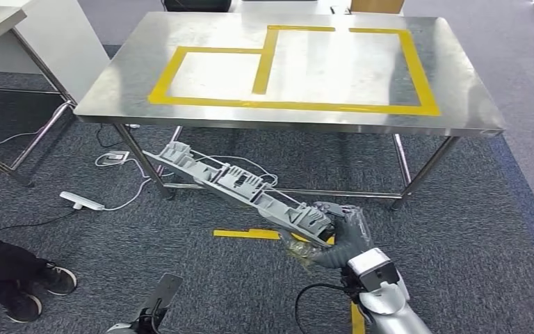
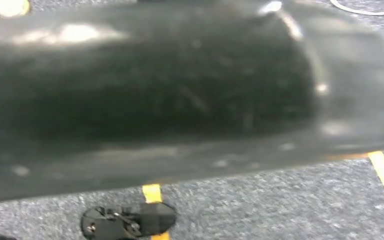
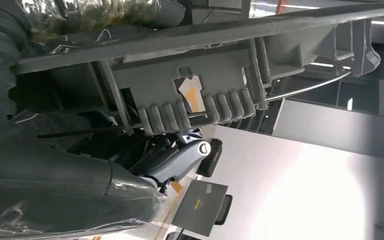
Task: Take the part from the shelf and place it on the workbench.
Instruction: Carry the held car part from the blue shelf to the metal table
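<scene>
The part (image 1: 236, 182) is a long grey plastic moulding with ribs and clips. My right hand (image 1: 339, 235) grips its near end low in the head view, and it slants up and to the left, in the air in front of the workbench. Its far tip hangs near the bench's front left leg. In the right wrist view the part (image 3: 205, 90) runs across the picture beside my thick grey thumb (image 3: 55, 175). The steel workbench (image 1: 111, 87) carries yellow tape outlines (image 1: 285, 106) and nothing else. My left hand (image 1: 154, 306) hangs low at the bottom edge, its fingers unclear.
A white power strip (image 1: 81, 201) and cables lie on the carpet by the bench's left leg. A person's dark shoes (image 1: 38, 287) stand at the lower left. Another table (image 1: 14, 28) is at the far left. Yellow tape marks (image 1: 247, 234) are on the floor.
</scene>
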Action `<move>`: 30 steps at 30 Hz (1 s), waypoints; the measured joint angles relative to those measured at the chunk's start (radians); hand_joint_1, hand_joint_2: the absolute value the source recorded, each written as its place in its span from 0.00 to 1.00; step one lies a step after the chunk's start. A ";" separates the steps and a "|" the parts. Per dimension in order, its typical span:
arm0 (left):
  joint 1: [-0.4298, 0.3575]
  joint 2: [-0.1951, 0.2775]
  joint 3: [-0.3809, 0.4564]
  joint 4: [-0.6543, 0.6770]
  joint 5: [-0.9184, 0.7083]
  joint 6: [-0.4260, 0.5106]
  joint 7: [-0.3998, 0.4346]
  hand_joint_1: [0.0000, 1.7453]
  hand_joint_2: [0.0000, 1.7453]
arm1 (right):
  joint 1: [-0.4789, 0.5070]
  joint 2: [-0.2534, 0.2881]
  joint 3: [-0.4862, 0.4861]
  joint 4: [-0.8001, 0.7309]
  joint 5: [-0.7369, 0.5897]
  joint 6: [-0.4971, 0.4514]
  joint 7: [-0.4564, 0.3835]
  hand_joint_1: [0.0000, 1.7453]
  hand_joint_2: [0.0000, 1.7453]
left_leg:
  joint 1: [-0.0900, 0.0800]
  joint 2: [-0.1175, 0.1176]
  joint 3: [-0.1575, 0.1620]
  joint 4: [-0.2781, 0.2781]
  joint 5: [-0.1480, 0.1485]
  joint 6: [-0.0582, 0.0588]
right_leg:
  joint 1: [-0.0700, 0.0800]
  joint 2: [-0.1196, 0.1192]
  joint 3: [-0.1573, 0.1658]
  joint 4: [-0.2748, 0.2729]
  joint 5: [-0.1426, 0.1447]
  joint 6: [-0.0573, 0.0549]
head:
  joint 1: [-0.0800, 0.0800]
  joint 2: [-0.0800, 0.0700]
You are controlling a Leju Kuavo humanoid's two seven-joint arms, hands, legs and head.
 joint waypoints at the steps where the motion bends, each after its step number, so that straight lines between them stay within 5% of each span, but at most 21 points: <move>1: 0.001 0.000 0.000 0.000 0.000 0.000 0.000 0.00 0.00 | 0.000 0.000 0.000 0.001 0.000 0.000 0.000 1.00 1.00 | 0.001 0.000 0.001 -0.003 0.002 0.006 | -0.001 0.000 -0.001 0.001 -0.003 0.006 | 0.000 0.000; 3: 0.000 0.000 0.000 0.000 0.000 0.001 0.000 0.00 0.00 | -0.001 0.000 0.000 0.002 0.001 0.000 0.000 1.00 1.00 | 0.004 0.000 0.004 -0.009 0.005 0.021 | -0.002 0.000 -0.023 0.045 -0.033 0.014 | 0.004 0.000; 6: 0.000 0.000 0.000 0.000 0.000 0.001 -0.001 0.00 0.00 | 0.001 0.000 0.001 0.004 0.003 0.000 0.000 1.00 1.00 | 0.002 0.000 0.005 -0.009 0.004 0.031 | -0.003 0.001 -0.120 0.240 -0.119 0.019 | 0.008 0.000; 8: 0.002 0.000 0.000 0.000 0.000 0.001 -0.001 0.00 0.00 | 0.004 0.000 0.001 0.007 0.004 0.000 0.000 1.00 1.00 | -0.001 -0.001 0.006 -0.008 0.003 0.032 | -0.003 0.001 -0.149 0.289 -0.118 0.018 | 0.008 0.000; 11: 0.003 -0.001 0.000 0.000 0.000 0.001 -0.001 0.00 0.00 | 0.004 0.000 0.001 0.009 0.003 0.002 0.000 1.00 1.00 | -0.004 -0.005 0.010 -0.008 0.000 0.029 | -0.001 0.001 -0.064 0.111 -0.020 0.005 | 0.008 0.000; 13: 0.002 -0.002 0.000 0.000 0.000 0.001 -0.002 0.00 0.00 | 0.002 0.000 0.002 0.009 0.002 0.006 0.000 1.00 1.00 | -0.007 -0.006 0.008 -0.006 0.000 0.022 | 0.003 0.002 -0.015 0.015 0.006 -0.002 | 0.007 0.000; 18: 0.002 -0.001 0.000 0.000 0.000 0.001 -0.003 0.00 0.00 | 0.003 0.002 0.001 0.008 0.000 0.011 0.000 1.00 1.00 | -0.004 -0.005 -0.006 0.023 -0.023 -0.005 | -0.001 0.002 -0.005 -0.005 0.011 -0.021 | 0.003 0.000; 21: 0.002 -0.001 0.000 0.000 -0.002 0.001 -0.003 0.00 0.00 | 0.002 0.004 0.001 0.008 -0.006 0.025 -0.001 1.00 1.00 | 0.001 -0.002 -0.084 0.195 -0.113 -0.020 | -0.004 0.000 -0.002 -0.008 0.012 -0.029 | -0.001 0.000; 23: 0.005 -0.001 0.000 0.000 -0.005 0.001 -0.004 0.00 0.00 | 0.004 0.004 0.001 0.008 -0.010 0.041 0.000 1.00 1.00 | 0.005 -0.002 -0.124 0.280 -0.133 -0.024 | -0.004 0.001 -0.002 -0.007 0.012 -0.029 | -0.001 0.000; 25: 0.005 -0.002 -0.001 0.000 -0.009 0.001 -0.006 0.00 0.00 | 0.006 0.004 0.001 0.008 -0.011 0.053 0.000 1.00 1.00 | 0.007 -0.001 -0.094 0.217 -0.078 -0.025 | -0.004 0.002 0.001 -0.006 0.010 -0.028 | -0.001 0.000; 27: 0.002 -0.002 -0.002 0.000 -0.014 0.001 -0.012 0.00 0.00 | 0.005 0.004 0.001 0.008 -0.012 0.059 0.000 1.00 1.00 | 0.008 0.001 -0.027 0.079 -0.016 -0.021 | -0.002 0.003 0.002 -0.003 0.006 -0.021 | -0.001 0.000; 30: -0.001 -0.003 -0.008 0.000 -0.022 -0.002 -0.022 0.00 0.00 | 0.005 0.004 0.002 0.006 -0.012 0.062 0.000 1.00 1.00 | 0.004 0.001 0.006 0.002 -0.005 -0.007 | 0.003 0.002 -0.003 0.000 0.004 -0.006 | 0.000 0.000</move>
